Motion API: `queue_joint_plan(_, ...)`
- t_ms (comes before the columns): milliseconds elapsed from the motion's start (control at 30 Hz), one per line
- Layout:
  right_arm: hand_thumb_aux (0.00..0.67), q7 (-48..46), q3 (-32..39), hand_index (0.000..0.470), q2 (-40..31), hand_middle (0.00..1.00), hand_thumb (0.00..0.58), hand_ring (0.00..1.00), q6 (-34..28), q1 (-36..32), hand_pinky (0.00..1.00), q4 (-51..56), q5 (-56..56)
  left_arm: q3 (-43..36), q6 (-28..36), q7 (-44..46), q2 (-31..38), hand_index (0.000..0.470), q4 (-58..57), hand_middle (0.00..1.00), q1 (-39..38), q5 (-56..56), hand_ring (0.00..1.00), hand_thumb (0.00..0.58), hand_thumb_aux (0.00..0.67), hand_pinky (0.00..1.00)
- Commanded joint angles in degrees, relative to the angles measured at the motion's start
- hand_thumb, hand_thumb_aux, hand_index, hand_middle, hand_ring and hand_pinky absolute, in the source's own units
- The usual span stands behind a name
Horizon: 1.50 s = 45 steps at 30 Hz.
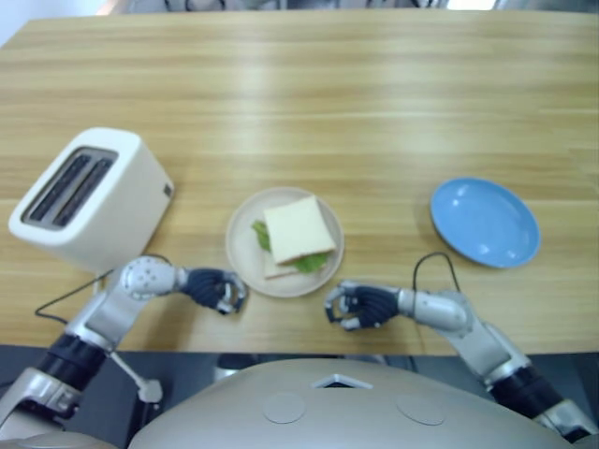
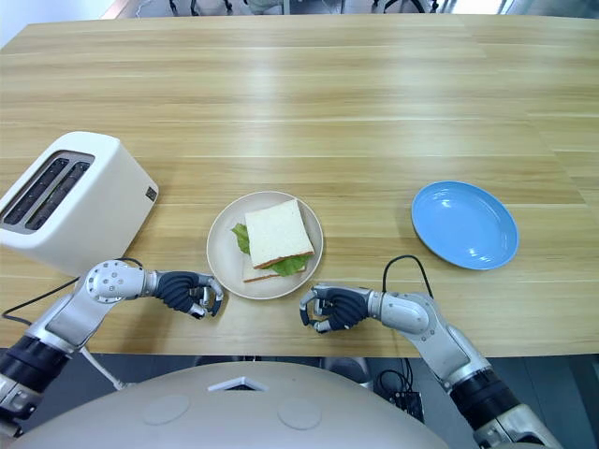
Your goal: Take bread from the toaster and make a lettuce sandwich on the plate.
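Sitting finished, by all appearances, in the left eye view: the sandwich (image 1: 299, 229) lies on the plate (image 1: 234, 253), lettuce (image 1: 260, 234) peeking between two slices. The toaster (image 1: 94, 196) at left shows dark, seemingly empty slots. The near-square top slice has no clear long axis, and its edges lie skewed to the table (image 1: 374, 112) front. In the right eye view, the left hand (image 2: 192, 292) and right hand (image 2: 335, 307) flank the plate, fingers curled, holding nothing.

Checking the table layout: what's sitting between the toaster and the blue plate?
The beige plate holding the lettuce sandwich lies between the toaster and the blue plate; both eye views show it.
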State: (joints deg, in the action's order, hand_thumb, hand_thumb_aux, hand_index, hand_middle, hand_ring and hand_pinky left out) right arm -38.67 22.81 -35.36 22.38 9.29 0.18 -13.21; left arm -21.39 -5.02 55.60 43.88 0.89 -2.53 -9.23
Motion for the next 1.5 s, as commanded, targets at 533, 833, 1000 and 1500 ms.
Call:
queue_joint_plan(533, 0.670, 27.0, -7.3, 0.460, 11.1, 1.00, 0.580, 1.00, 7.4, -18.7, 1.00, 31.2, -6.1, 2.6, -3.3, -30.4, -20.1, 0.460, -28.9, 1.00, 22.5, -10.2, 1.00, 0.580, 0.670, 1.00)
queue_joint_plan(833, 0.355, 31.8, -12.1, 0.244, 10.5, 0.00, 0.452, 0.00, 9.7, -16.6, 0.00, 25.9, -3.7, 10.0, -3.9, -40.7, -23.3, 0.000, -29.0, 0.00, 23.7, -6.1, 0.00, 0.000, 0.000, 0.00)
queue_joint_plan(1000, 0.000, 31.0, -20.1, 0.000, 13.1, 0.00, 0.000, 0.00, 8.4, -12.9, 0.00, 17.0, 9.4, 19.8, -3.6, -40.8, -29.4, 0.000, -18.4, 0.00, 18.5, 8.6, 0.00, 0.000, 0.000, 0.00)
queue_joint_plan(1500, 0.000, 31.0, -33.9, 0.000, 27.9, 0.00, 0.000, 0.00, -4.5, -10.9, 0.00, 7.2, 33.9, 28.3, -7.1, -46.7, -44.1, 0.000, -17.9, 0.00, 13.3, 20.7, 0.00, 0.000, 0.000, 0.00)
